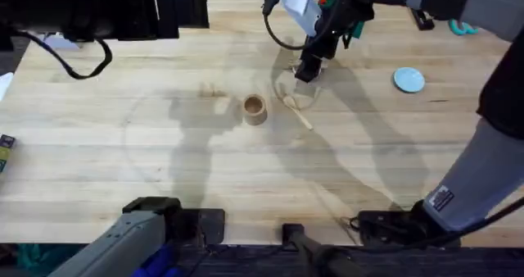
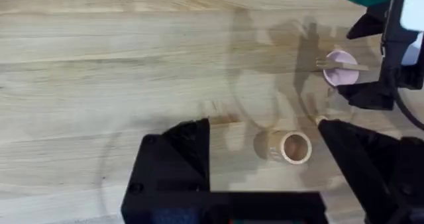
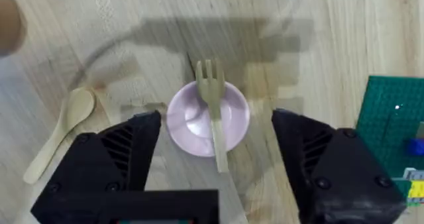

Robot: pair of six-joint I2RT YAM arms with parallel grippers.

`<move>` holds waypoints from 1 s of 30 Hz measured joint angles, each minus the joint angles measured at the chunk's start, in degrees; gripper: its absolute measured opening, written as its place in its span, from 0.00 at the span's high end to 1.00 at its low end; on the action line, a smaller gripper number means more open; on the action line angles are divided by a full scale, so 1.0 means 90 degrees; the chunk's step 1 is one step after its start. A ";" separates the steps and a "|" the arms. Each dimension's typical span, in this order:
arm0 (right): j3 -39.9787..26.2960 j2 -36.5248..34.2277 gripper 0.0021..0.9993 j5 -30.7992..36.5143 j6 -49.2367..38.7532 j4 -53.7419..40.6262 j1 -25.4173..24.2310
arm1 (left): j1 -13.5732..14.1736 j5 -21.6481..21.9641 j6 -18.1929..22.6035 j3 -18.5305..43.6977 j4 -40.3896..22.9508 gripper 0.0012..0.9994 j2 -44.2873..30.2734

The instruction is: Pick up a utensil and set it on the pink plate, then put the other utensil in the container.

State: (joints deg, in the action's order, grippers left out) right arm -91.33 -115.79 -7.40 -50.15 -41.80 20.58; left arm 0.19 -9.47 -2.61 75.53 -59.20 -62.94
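A wooden fork (image 3: 213, 111) lies across a small pink plate (image 3: 192, 121) on a light wooden table (image 1: 164, 162), its tines poking past the rim. The right gripper (image 3: 215, 151) hovers just above the plate, fingers spread apart and grasping nothing. A wooden spoon (image 3: 59, 134) rests on the table beside the plate. Nearby stands a short wooden cup (image 1: 255, 108). The left gripper (image 2: 265, 144) also hangs released, holding nothing, near the cup.

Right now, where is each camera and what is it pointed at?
Overhead: above the table, looking down at the cup; both arm bases show.
Left wrist: on the left arm, facing the cup; open left hand.
Right wrist: over the pink plate and fork; open right hand.
Both wrist views share plate and fork.
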 joint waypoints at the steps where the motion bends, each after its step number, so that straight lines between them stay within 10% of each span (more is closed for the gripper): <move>1: 0.0000 0.0000 0.00 0.0000 0.0000 0.0000 0.0000 | 0.0000 0.0000 0.0000 0.0000 0.0000 0.01 0.0000; 30: -0.0005 0.1854 0.00 -0.0038 0.1097 -0.2534 0.0461 | 0.0000 0.0000 0.0000 0.0002 0.0000 0.01 0.0000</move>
State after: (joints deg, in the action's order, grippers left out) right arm -91.37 -99.10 -7.74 -40.28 -64.61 24.73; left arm 0.19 -9.47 -2.61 75.55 -59.20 -62.94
